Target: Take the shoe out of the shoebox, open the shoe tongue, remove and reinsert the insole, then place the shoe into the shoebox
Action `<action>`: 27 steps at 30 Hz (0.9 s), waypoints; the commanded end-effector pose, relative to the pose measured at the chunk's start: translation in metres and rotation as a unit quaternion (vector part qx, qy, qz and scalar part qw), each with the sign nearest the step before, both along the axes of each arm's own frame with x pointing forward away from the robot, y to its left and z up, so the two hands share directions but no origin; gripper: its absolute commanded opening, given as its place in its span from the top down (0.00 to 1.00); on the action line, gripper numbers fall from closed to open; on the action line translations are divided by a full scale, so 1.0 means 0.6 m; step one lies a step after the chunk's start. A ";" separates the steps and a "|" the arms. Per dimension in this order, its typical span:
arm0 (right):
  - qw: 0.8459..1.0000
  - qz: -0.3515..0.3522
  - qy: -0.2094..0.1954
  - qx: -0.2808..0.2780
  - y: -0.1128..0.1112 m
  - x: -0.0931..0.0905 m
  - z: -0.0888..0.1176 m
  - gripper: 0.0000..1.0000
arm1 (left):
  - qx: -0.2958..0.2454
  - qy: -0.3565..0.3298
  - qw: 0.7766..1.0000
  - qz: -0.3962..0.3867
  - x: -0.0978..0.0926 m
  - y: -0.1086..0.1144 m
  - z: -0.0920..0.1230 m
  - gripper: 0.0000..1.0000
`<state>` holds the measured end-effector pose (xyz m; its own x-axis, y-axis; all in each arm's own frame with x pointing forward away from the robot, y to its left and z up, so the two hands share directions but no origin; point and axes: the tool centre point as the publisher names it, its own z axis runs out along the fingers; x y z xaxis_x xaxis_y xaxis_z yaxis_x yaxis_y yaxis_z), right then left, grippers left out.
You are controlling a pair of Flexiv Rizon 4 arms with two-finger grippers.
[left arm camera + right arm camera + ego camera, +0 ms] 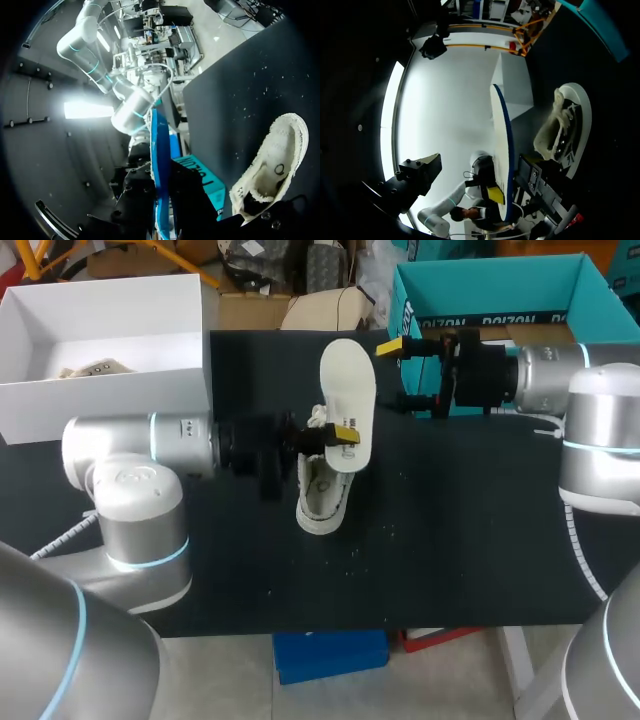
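The black table [480,540] carries everything, with the shoe [322,498] sitting near its middle, opening up. Far off to the shoe's left rear stands a white box [100,390]; to its right rear, a teal shoebox [500,290]. The left arm [130,455] reaches in level beside the shoe, and the right arm [590,390] hangs near the teal shoebox. Just above the shoe the white insole [348,380] lies flat, pinched by the left gripper [343,435]. The right gripper [398,372] is spread wide, just beside the insole, holding nothing.
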<state>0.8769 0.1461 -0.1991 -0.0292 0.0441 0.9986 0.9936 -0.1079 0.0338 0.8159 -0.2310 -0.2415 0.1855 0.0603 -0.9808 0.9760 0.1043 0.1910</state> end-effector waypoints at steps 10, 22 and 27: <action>1.000 0.001 -0.001 -0.004 0.002 -0.001 -0.005 0.00 | 0.001 0.006 1.000 -0.007 0.000 -0.005 0.000 1.00; 0.998 0.055 -0.010 -0.013 0.034 -0.014 -0.048 0.51 | 0.001 0.006 1.000 -0.007 0.000 -0.005 0.000 1.00; 0.997 0.069 -0.006 -0.022 0.052 -0.021 -0.068 0.57 | 0.001 0.006 1.000 -0.007 0.000 -0.005 0.000 1.00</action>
<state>0.8575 0.1696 -0.2329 -0.0520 0.0881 0.9948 0.9986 0.0122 0.0511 0.8166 -0.2336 -0.2419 0.1720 0.0566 -0.9835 0.9804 0.0873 0.1765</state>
